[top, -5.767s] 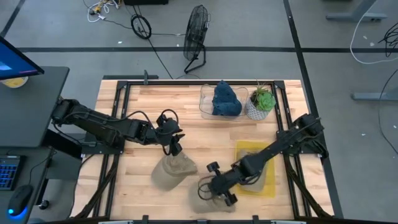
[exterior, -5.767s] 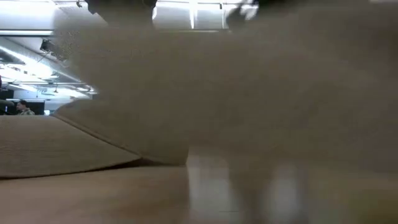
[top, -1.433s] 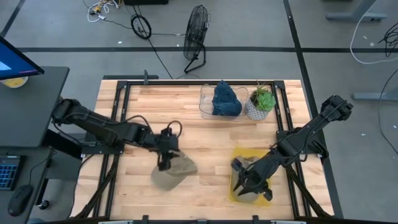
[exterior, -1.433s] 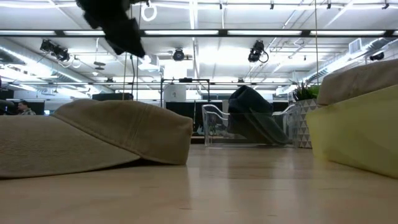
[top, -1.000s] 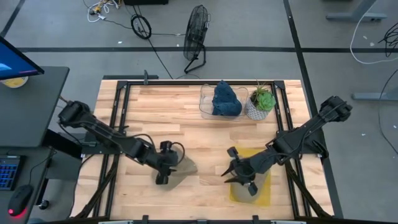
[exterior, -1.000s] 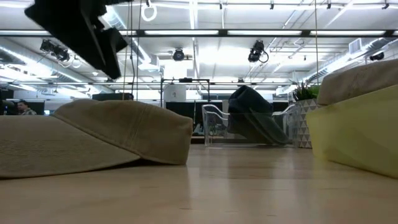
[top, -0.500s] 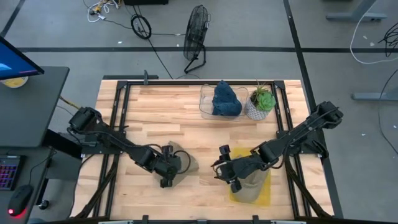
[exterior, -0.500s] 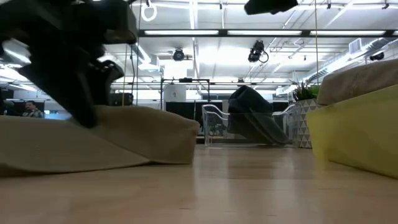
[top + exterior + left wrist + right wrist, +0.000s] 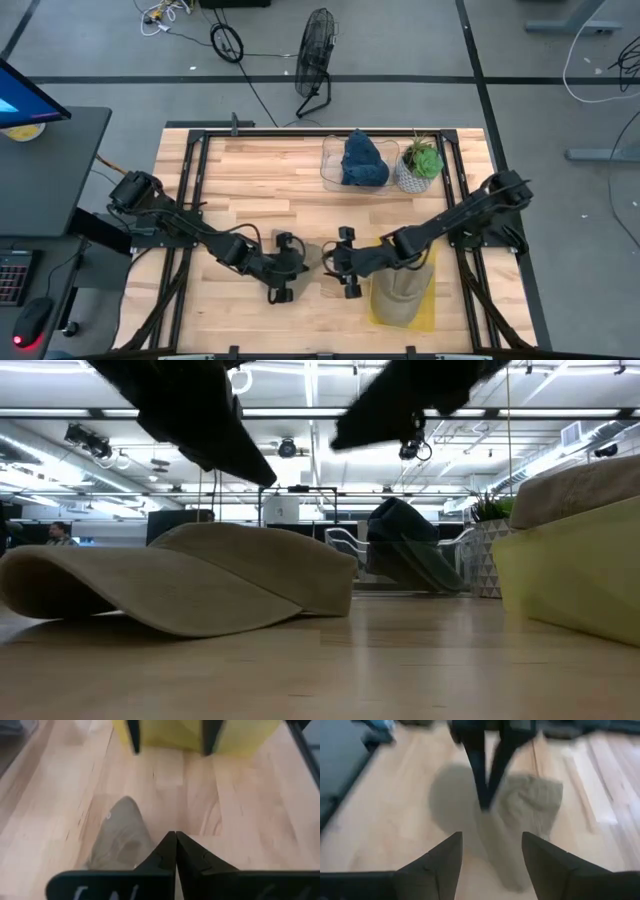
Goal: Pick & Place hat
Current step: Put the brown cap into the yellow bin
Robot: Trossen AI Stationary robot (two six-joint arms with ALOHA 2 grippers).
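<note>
A tan hat (image 9: 308,254) lies on the wooden table between my two grippers. In the low view the hat (image 9: 200,575) is buckled, its left end curled up off the wood. My left gripper (image 9: 301,264) reaches in from the table's left and is shut in the air above the hat. My right gripper (image 9: 326,262) comes from the right and stands open just beside the hat (image 9: 530,800), touching nothing. A second tan hat (image 9: 398,292) sits in the yellow tray (image 9: 427,303). My left gripper is shut in the air above the hat, slanting down from the table's left. The fingers (image 9: 485,790) meet above the cloth, touching nothing. The hat rests on the table, buckled, one end raised.
A clear bin with a blue cloth (image 9: 362,160) and a potted plant (image 9: 420,160) stand at the far edge. The yellow tray (image 9: 570,580) lies at the near right. Black frame rails run along both sides of the table. Bare wood lies at the near left.
My left gripper has gone toward the table's near edge, come down over the hat and shut. The hat has slid right and buckled, one end rising. My right gripper has left the yellow tray and moved toward the table's left, up to the hat.
</note>
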